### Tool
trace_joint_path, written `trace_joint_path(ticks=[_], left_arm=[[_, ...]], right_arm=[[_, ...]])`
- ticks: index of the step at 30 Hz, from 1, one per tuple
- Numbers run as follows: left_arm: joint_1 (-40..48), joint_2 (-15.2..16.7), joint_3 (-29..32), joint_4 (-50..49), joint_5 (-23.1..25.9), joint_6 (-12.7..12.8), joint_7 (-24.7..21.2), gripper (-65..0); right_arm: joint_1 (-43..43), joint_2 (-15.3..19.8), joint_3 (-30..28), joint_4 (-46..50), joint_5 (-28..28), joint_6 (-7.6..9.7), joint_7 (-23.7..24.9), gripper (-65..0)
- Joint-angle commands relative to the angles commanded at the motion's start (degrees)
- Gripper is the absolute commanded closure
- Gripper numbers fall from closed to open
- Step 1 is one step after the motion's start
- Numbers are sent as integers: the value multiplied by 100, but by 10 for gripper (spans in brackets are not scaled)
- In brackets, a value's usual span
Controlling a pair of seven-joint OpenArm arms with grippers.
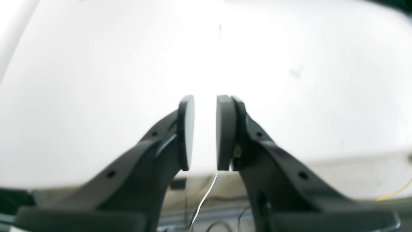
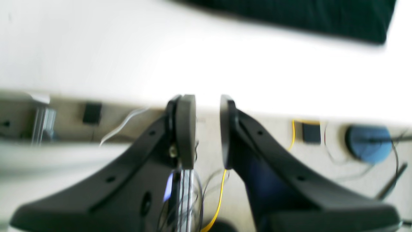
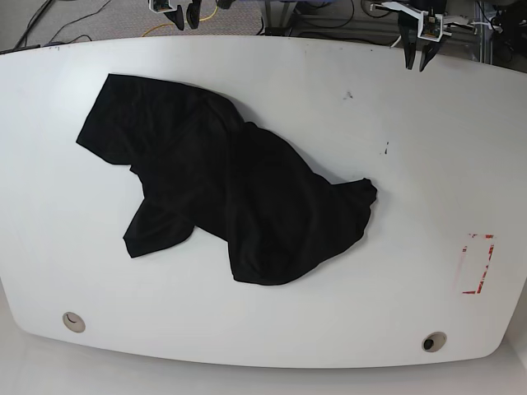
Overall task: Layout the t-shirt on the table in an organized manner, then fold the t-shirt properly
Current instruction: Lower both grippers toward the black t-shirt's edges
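The black t-shirt [image 3: 239, 189] lies crumpled and skewed on the white table [image 3: 412, 164], left of the middle, with one sleeve pointing toward the near left. In the right wrist view only an edge of the t-shirt [image 2: 289, 16] shows, at the top. My left gripper [image 3: 416, 56] hangs over the far right edge of the table, well away from the cloth. Its pads stand a little apart in the left wrist view, gripper [image 1: 205, 132] holding nothing. My right gripper [image 3: 185, 16] sits beyond the far left edge. It is narrowly open and empty too [image 2: 207, 132].
A red rectangle marking [image 3: 478, 263] lies near the right edge. Two round grommet holes [image 3: 73, 322] [image 3: 433, 341] sit by the near edge. Dark specks [image 3: 348, 95] dot the far right part. Cables and a yellow wire [image 2: 219, 199] lie on the floor behind the table.
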Motion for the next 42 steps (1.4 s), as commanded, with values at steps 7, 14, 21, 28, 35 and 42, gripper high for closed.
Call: trace_joint_path(ticks=[7, 14, 21, 28, 35, 42], left_arm=[[-554, 114, 9, 0, 9, 0, 0, -110], [-923, 220, 9, -9, 9, 0, 0, -157], [-1345, 220, 237, -44, 18, 0, 0, -488], [-1609, 237, 308, -26, 18, 0, 0, -540], [-1767, 589, 316, -35, 35, 0, 0, -540], [-1793, 651, 316, -44, 35, 0, 0, -540]], right_arm=[[651, 0, 0, 0, 26, 0, -18, -189], [1125, 0, 167, 26, 35, 0, -167, -412], [1635, -44, 721, 26, 53, 26, -396, -444], [2154, -44, 1134, 18, 88, 70, -747, -445], [2708, 35, 1943, -9, 1196, 466, -1345, -442], [3657, 88, 3068, -97, 2048, 1152, -2804, -439]])
